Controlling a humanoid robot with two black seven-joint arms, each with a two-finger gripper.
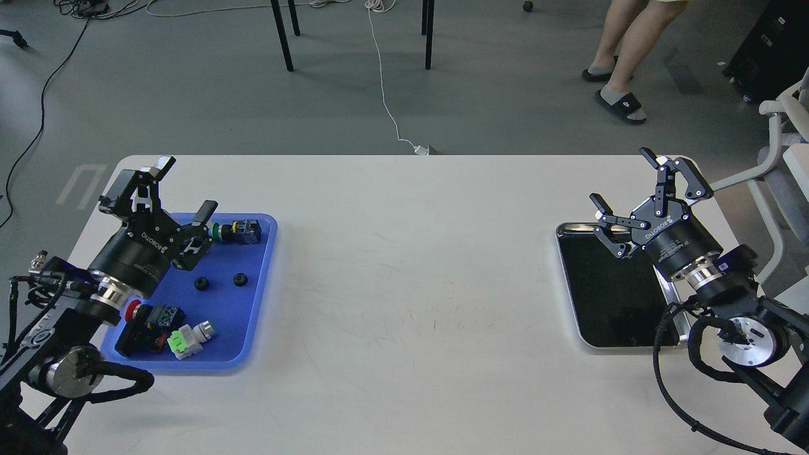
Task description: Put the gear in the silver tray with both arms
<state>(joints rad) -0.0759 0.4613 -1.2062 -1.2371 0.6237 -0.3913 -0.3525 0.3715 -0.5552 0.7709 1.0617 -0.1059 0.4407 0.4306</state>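
Note:
Two small black gears (201, 283) (239, 279) lie side by side on the blue plastic tray (256, 316) at the table's left. My left gripper (188, 187) hovers above the tray's far end, open and holding nothing. At the right stands the silver tray (607, 303), its dark mirror-like bottom bare. Over that tray's far right corner my right gripper (622, 179) is spread open, also holding nothing.
The blue tray also carries a green-and-yellow switch (237, 232), a red push-button unit (148, 322) and a white-green part (193, 335). Beyond the white table (411, 284), a person's legs (622, 57) stand at the far right. A chair (787, 158) is at the right edge.

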